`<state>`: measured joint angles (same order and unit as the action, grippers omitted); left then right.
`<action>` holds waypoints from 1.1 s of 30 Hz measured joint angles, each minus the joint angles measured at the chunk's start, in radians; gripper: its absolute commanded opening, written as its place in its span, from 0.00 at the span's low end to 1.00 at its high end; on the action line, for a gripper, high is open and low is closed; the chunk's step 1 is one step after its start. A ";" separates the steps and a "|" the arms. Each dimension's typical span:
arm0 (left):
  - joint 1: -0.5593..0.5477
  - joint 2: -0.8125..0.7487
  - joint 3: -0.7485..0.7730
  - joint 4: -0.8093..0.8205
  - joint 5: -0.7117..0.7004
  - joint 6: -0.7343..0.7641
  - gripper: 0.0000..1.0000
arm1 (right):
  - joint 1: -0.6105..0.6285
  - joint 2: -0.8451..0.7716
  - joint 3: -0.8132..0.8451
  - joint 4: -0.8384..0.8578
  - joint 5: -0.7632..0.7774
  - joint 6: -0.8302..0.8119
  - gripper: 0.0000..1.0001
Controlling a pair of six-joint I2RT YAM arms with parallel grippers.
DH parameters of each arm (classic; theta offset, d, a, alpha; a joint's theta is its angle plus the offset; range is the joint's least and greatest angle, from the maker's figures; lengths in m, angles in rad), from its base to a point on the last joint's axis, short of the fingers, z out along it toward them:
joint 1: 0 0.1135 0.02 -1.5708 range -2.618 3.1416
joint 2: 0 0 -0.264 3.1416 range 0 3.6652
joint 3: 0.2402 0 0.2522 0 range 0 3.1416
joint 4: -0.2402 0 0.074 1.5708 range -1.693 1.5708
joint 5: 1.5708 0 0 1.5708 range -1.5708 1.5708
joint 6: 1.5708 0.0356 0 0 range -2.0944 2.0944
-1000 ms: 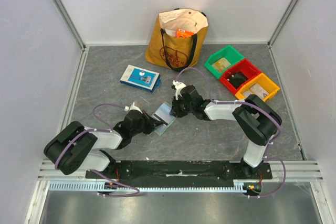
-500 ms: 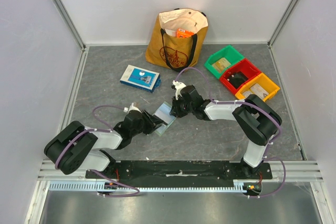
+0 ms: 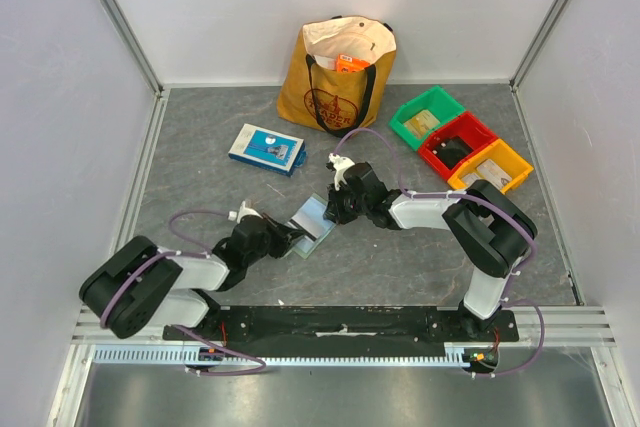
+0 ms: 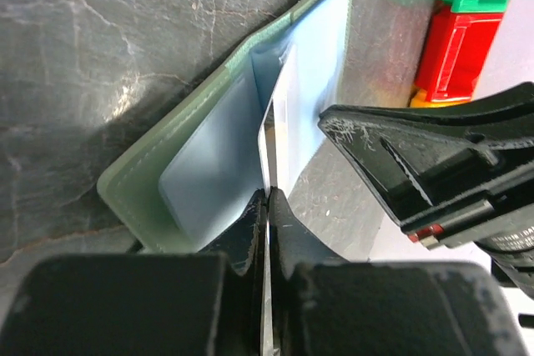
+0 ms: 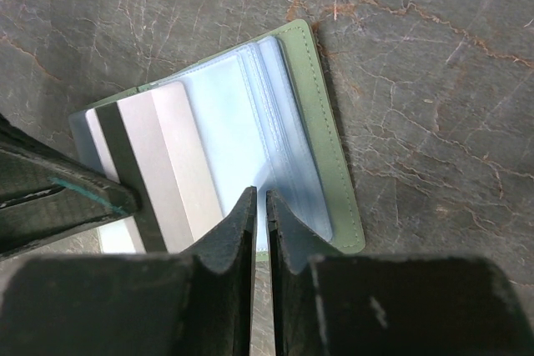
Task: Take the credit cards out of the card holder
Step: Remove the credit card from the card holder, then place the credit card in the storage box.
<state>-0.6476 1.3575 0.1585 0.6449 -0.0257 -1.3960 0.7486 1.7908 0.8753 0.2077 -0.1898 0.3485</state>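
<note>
Between pinched left jaws, credit card [image 5: 163, 156] edge; right jaws nipping card holder [image 5: 321, 147]

The card holder [image 3: 313, 217] lies open on the table [image 3: 400, 267] before me, credit card [image 5: 154, 164] half out leftward; bag [image 3: 335, 72] behind it.

You are working in a robot test cell, a lab set-up. Plain white panel walls [image 3: 250, 7] close it on three sides, framed by bare aluminium posts [image 3: 118, 17]. The left arm [image 3: 150, 282] and right arm [image 3: 490, 232] are bolted to a black base plate [image 3: 340, 322] at the near edge of the grey stone-patterned desk [image 3: 400, 267], with purple cables [image 3: 200, 215] looped in the open. Unrelated props lie about: a tote bag [image 3: 335, 72], coloured bins [image 3: 428, 117], a blue-and-white box [image 3: 267, 148].
</note>
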 measured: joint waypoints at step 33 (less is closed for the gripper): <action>0.000 -1.016 -0.039 -0.527 -0.069 0.272 0.02 | 0.000 -0.533 -0.259 0.227 -0.053 0.308 0.84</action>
<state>-0.6476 0.3412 0.1200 0.1181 -0.0944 -1.1240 0.7486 1.2579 0.6163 0.4351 -0.2428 0.6563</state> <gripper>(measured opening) 0.023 0.781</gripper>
